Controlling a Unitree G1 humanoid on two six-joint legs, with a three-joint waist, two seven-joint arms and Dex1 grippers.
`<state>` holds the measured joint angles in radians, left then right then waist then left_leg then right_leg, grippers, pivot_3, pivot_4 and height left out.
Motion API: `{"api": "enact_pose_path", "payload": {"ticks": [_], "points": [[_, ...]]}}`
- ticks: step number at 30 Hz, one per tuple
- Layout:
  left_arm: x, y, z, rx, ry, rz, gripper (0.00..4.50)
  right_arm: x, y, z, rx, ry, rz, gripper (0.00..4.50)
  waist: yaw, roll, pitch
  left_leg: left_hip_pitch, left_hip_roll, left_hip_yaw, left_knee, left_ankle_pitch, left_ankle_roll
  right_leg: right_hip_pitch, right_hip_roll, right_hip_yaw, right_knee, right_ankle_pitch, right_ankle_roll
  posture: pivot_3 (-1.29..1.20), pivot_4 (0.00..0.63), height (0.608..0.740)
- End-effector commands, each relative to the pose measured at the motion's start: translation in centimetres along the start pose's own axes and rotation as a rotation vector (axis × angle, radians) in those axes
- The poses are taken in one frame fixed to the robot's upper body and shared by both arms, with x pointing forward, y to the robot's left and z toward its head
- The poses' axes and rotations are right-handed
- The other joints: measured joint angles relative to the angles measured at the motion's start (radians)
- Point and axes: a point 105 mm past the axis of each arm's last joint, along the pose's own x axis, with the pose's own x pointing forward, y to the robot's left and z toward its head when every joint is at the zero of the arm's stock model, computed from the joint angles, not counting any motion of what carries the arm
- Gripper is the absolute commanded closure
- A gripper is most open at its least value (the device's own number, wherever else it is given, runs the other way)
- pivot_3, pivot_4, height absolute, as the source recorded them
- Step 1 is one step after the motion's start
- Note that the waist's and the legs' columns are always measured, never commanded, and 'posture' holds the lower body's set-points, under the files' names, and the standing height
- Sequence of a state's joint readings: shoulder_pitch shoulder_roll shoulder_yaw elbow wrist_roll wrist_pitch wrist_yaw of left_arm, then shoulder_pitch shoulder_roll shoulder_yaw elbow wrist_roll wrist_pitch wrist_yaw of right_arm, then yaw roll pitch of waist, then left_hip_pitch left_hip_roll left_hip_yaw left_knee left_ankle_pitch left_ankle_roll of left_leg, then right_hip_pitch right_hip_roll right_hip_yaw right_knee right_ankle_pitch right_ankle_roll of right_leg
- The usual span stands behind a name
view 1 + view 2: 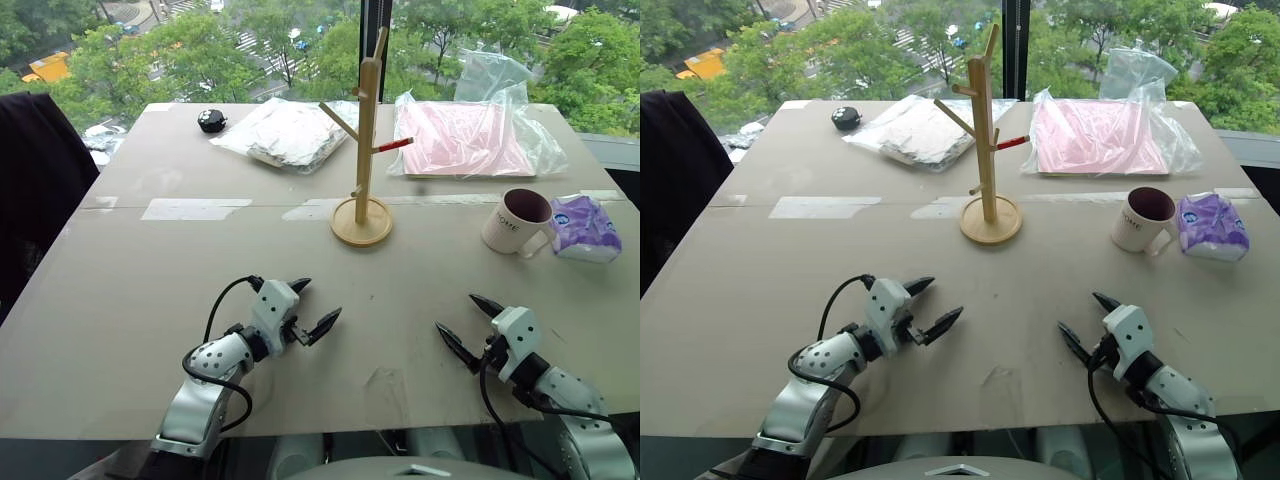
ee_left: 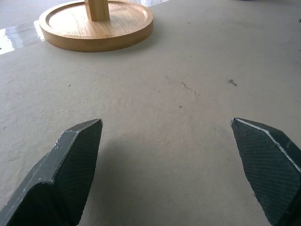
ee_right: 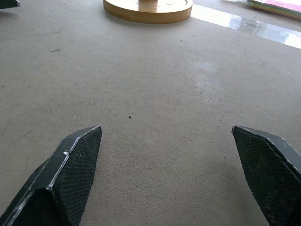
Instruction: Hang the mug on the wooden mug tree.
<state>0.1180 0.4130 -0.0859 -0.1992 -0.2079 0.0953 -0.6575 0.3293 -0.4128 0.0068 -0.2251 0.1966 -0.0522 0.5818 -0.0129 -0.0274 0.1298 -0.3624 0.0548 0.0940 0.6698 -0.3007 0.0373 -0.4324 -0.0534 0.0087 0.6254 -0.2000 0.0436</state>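
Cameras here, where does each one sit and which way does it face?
Head views: look forward and down at the beige table; both arms show, left tool and right tool open.
Left wrist view: low along its tool at the light-wood mug tree.
Right wrist view: low along its tool.
Shared: all views catch that tree's round base.

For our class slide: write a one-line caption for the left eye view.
Both open grippers, left and right, hover over the table; the mug stands right of the wooden mug tree.
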Motion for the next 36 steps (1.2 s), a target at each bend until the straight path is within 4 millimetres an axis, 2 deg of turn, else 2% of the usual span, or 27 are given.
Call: {"api": "enact_pose_path", "payload": {"ticks": [1,9,15,22,24,26,30,33,36], "points": [[0.3,-0.5,-0.2,-0.021,0.007,-0.020,0.00,-0.1,0.3,-1.2,0.003,0.054,0.005,0.04,0.000,0.000,0.000,0.000,0.000,0.000,0.000,0.000,0.000,0.000,0.000,0.000,0.000,0.000,0.000,0.00,0.150,0.740],[0.3,-0.8,0.1,-0.024,0.004,-0.038,0.00,-0.3,0.5,-1.4,0.008,0.058,-0.012,0.04,0.001,0.001,0.001,-0.001,0.000,-0.001,0.000,0.000,-0.001,0.000,-0.001,-0.001,-0.001,0.000,0.000,0.00,0.150,0.740],[0.5,-0.7,0.2,-0.021,0.004,-0.045,0.00,-0.4,0.0,-1.3,0.033,0.044,-0.069,0.04,0.001,0.001,0.002,-0.002,0.000,-0.002,0.000,0.000,-0.001,-0.001,-0.002,-0.002,-0.002,0.000,0.000,0.00,0.150,0.740],[0.6,-0.7,0.2,-0.021,0.002,-0.054,0.00,-0.3,-0.4,-1.0,0.052,0.030,-0.115,0.04,0.002,0.001,0.006,-0.003,-0.001,-0.003,0.000,-0.001,-0.002,-0.001,-0.012,-0.011,-0.002,0.000,0.000,0.00,0.150,0.740],[0.8,-0.8,0.4,-0.006,-0.002,-0.064,0.00,-0.6,-1.1,-1.0,0.063,0.024,-0.162,0.04,0.003,0.001,0.007,-0.004,-0.001,-0.003,0.000,-0.001,-0.002,-0.001,-0.014,-0.014,-0.003,0.000,0.000,0.00,0.150,0.740],[1.2,-0.6,1.3,0.028,-0.020,-0.083,0.00,-1.0,-2.9,-1.1,0.057,0.026,-0.276,0.04,0.005,0.001,0.008,-0.005,-0.001,-0.005,0.000,-0.001,-0.002,-0.001,-0.016,-0.017,-0.003,0.000,0.000,0.00,0.150,0.740],[2.0,1.1,5.2,0.072,-0.110,-0.125,0.00,-2.1,-6.8,-1.0,0.128,-0.004,-0.543,0.04,0.011,-0.001,0.013,-0.015,-0.002,-0.008,0.003,0.000,-0.002,-0.006,-0.014,-0.023,-0.004,0.000,0.000,0.00,0.150,0.740],[1.3,-0.8,8.8,0.077,-0.169,-0.400,0.00,-3.0,-9.1,-0.8,0.225,-0.047,-0.728,0.04,0.011,-0.002,0.013,-0.021,-0.003,-0.009,0.004,0.002,0.002,-0.010,-0.013,-0.023,-0.003,0.003,-0.005,0.00,0.150,0.740],[0.4,-2.0,11.0,0.080,-0.162,-0.590,0.00,-3.6,-10.5,-0.5,0.270,-0.081,-0.840,0.04,0.007,0.000,0.013,-0.026,-0.003,-0.009,0.004,0.002,0.001,-0.014,-0.011,-0.023,-0.003,0.003,-0.005,0.00,0.150,0.740]]}}
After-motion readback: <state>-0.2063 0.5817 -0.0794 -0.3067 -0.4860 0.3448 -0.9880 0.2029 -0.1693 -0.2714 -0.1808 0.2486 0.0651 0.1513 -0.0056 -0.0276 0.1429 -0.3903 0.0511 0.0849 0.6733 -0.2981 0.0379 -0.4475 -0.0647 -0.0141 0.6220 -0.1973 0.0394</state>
